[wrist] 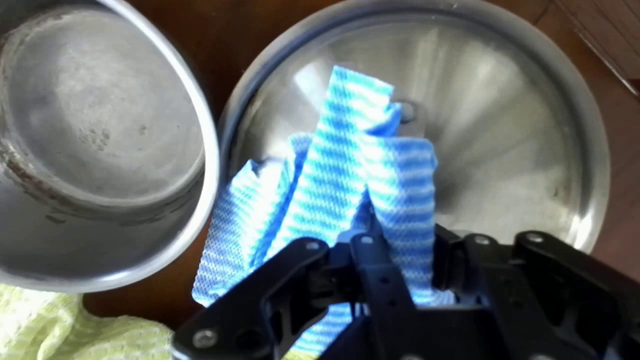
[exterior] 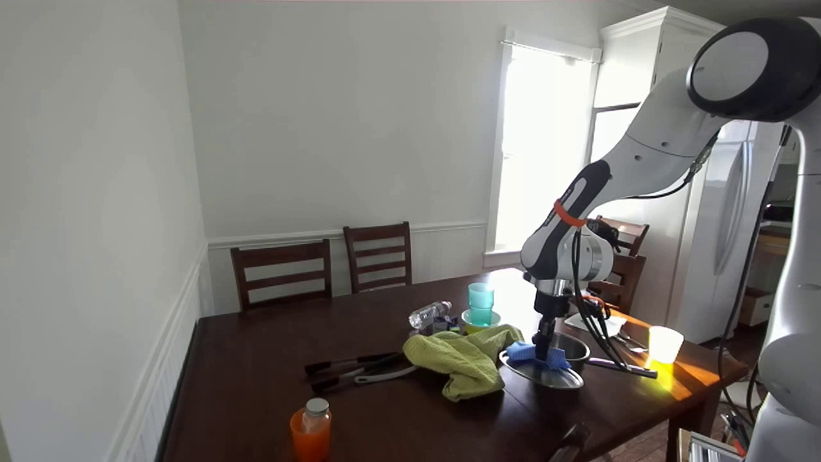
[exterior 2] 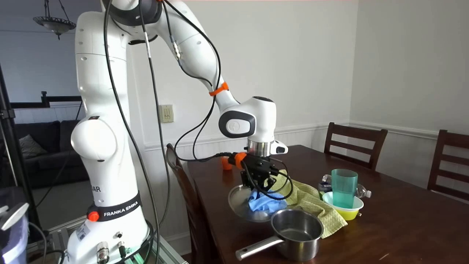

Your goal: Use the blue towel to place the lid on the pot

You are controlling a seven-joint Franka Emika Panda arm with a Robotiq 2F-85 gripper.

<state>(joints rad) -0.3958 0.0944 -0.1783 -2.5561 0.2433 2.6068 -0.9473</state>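
The silver lid [exterior: 545, 380] is beside the steel pot [exterior 2: 300, 249], not over it. It looks tilted in both exterior views; I cannot tell whether it touches the table. The blue towel [wrist: 340, 165] is bunched over the middle of the lid [wrist: 505, 125] and hides its handle. My gripper [wrist: 403, 245] points down over the lid, with towel folds filling the gap between its fingers. It looks shut on the towel; whether the handle is also inside is hidden. The pot [wrist: 207, 125] is open and empty, with its long handle [exterior 2: 260, 247] toward the table edge.
A yellow-green towel [exterior: 458, 366] lies against the lid and pot. A teal cup [exterior 2: 344, 187] stands in a yellow-white bowl [exterior 2: 348, 213], near a clear bottle [exterior: 428, 314]. Utensils [exterior: 359, 372] and an orange cup [exterior: 311, 439] are further off. A chair [exterior 2: 187, 198] stands at the table edge.
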